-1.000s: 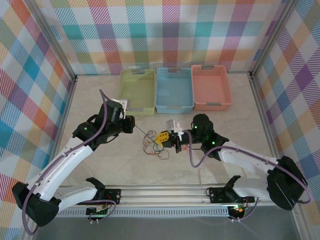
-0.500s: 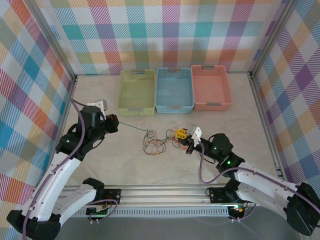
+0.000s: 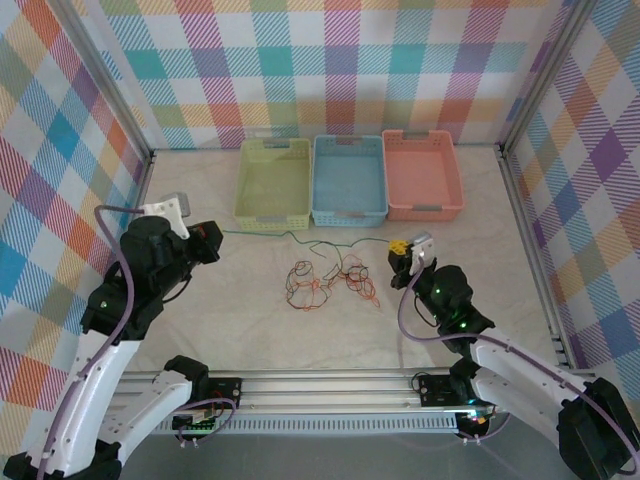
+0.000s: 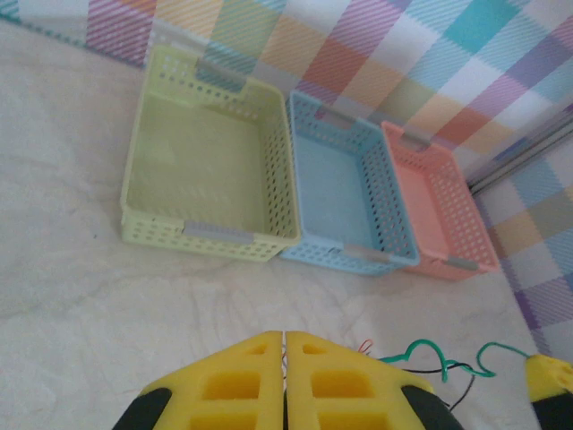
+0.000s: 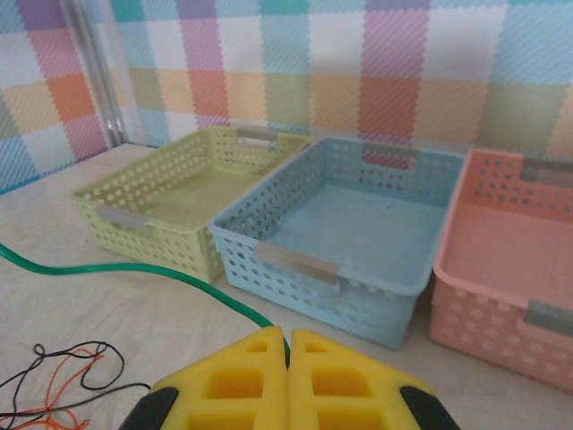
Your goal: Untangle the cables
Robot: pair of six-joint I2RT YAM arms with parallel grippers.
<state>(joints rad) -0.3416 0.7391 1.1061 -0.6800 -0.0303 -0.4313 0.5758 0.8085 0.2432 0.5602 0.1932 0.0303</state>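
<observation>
A green cable (image 3: 285, 234) is stretched across the table between my two grippers. My left gripper (image 3: 208, 243) is shut on its left end; in the left wrist view the yellow pads (image 4: 242, 385) are pressed together around a thin strand, and the green cable (image 4: 430, 356) curls off to the right. My right gripper (image 3: 398, 250) is shut on the other end. In the right wrist view the green cable (image 5: 134, 267) runs left from the closed gripper (image 5: 287, 345). A loose tangle of orange-red and black cables (image 3: 315, 282) lies on the table between and below the grippers, its orange and black strands (image 5: 63, 381) at lower left.
Three baskets stand in a row at the back: a green basket (image 3: 273, 183), a blue basket (image 3: 348, 180) and a pink basket (image 3: 422, 175). Checked walls close in the table on three sides. The arms' mounting rail (image 3: 330, 385) runs along the near edge.
Both grippers have pulled apart, the left going left and the right going right and back. The green cable has been drawn out of the tangle and now spans between them.
</observation>
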